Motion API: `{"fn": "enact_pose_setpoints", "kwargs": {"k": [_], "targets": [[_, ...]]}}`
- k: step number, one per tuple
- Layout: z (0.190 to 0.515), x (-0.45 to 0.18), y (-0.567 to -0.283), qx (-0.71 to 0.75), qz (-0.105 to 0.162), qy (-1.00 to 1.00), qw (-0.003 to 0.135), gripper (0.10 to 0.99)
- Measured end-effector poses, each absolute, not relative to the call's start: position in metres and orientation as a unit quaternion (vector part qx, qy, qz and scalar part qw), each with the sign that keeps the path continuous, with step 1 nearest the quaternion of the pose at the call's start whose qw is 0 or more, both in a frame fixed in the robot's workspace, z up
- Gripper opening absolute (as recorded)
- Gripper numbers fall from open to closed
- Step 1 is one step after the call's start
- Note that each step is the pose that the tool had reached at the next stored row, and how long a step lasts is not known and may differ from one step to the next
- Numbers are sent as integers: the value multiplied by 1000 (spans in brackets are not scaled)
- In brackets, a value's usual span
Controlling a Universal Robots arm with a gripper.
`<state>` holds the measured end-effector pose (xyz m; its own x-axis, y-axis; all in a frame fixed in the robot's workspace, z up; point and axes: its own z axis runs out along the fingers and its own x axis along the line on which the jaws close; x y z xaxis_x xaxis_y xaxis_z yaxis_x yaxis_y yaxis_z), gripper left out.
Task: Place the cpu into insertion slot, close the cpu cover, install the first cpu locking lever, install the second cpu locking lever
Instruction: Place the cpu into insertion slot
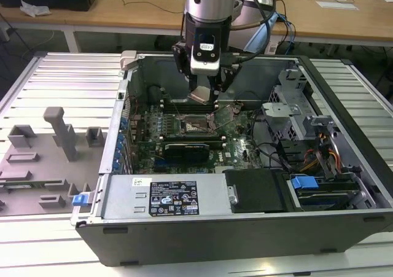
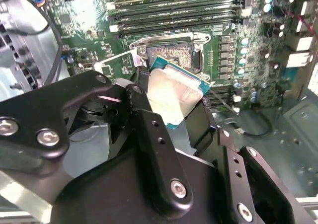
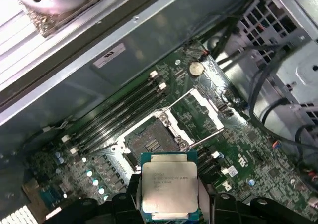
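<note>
My gripper (image 1: 202, 91) hangs inside the open computer case, shut on the cpu (image 1: 201, 95). The chip is a flat square with a pale metal top, held slightly tilted between the black fingers (image 2: 149, 129). In both wrist views the cpu (image 3: 170, 186) hovers a little above and beside the insertion slot (image 3: 151, 139), not touching it. The slot (image 2: 171, 52) lies open with its dark pin field showing. The cpu cover (image 3: 204, 105), a thin silver frame, stands swung up off the slot on one side. A thin locking lever (image 3: 206, 137) sticks out beside the slot.
Long memory slots (image 3: 119, 114) run beside the socket. A black card (image 1: 187, 148) lies toward the case front. Case walls (image 1: 258, 74) ring the board, with drive bays and cables (image 1: 319, 148) on the exterior view's right. A grey fixture tray (image 1: 43, 160) sits on the left.
</note>
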<state>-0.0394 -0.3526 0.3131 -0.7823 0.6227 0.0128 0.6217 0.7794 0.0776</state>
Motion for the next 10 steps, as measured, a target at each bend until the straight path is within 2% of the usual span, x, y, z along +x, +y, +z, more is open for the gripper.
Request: {"fn": "enact_pose_setpoints", "kwargs": {"k": [10], "targets": [[308,-39,-353,421,37,906,11,541]]}}
